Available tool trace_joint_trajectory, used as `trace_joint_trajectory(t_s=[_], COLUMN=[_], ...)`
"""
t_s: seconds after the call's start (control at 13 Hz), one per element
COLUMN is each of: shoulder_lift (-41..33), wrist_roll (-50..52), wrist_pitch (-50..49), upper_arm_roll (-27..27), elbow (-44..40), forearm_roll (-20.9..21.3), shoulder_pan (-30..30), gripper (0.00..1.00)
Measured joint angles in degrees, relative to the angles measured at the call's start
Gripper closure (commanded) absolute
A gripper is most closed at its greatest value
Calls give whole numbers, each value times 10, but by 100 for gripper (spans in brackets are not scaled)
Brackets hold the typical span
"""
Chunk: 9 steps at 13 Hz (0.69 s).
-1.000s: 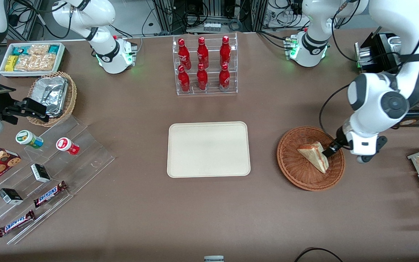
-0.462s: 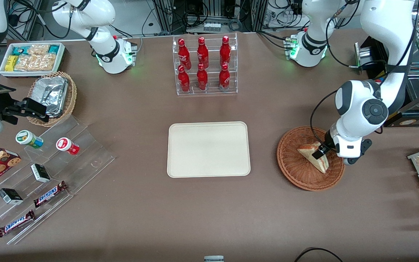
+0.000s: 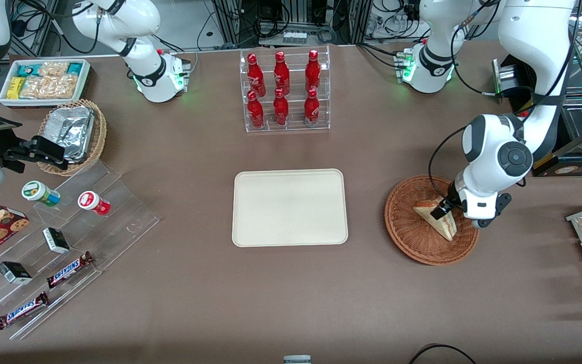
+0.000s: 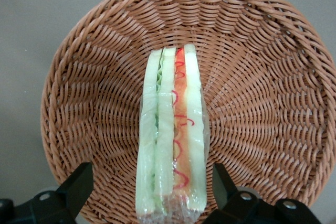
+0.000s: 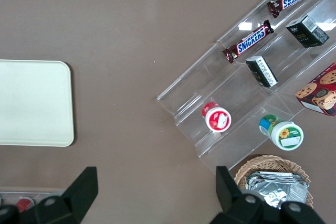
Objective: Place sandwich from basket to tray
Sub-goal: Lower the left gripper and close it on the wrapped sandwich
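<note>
Over the basket (image 3: 431, 220), toward the working arm's end of the table, the gripper (image 3: 443, 209) is held low above the sandwich (image 3: 435, 216). In the wrist view the fingers (image 4: 80, 184) are spread wide, one on each side of the wedge, with a clear gap between each pad and the bread; nothing is pinched yet. The sandwich (image 4: 170, 135) lies in the basket (image 4: 94, 98), filling edge up, red and green layers running across the line between the pads. In the front view it rests near the basket's centre. The tray (image 3: 289, 207) lies well apart, at 9 o'clock from the basket, and is bare.

The step in hand is judged to be the final descent before closing. Several faults could follow. The bread looks soft, so a hard squeeze could crush the wedge or press the filling out. If the pads are closed too near the upper edge, the layers could be peeled apart and only part lifted. A clear wrap seems to cover the wedge; the pads could slide on it. If the descent is carried too deep, the weave could be struck by the fingertips, and the light basket could be dragged or tipped during the lift.
</note>
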<state>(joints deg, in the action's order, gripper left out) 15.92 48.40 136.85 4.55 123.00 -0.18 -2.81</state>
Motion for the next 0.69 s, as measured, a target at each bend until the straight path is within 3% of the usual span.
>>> trace_joint_trajectory(t_s=[0.08,0.15,0.46,0.54,0.69], shoulder_lift=[2,3,9,11,12], wrist_roll=[0,0,24,27,28], wrist_pitch=[3,5,7,9,11], upper_arm_roll=[0,0,7,9,10], elbow=[0,0,0,0,-2], forearm_roll=[0,0,0,0,0], shoulder_pan=[0,0,0,0,0], gripper=[1,9,90,100,100])
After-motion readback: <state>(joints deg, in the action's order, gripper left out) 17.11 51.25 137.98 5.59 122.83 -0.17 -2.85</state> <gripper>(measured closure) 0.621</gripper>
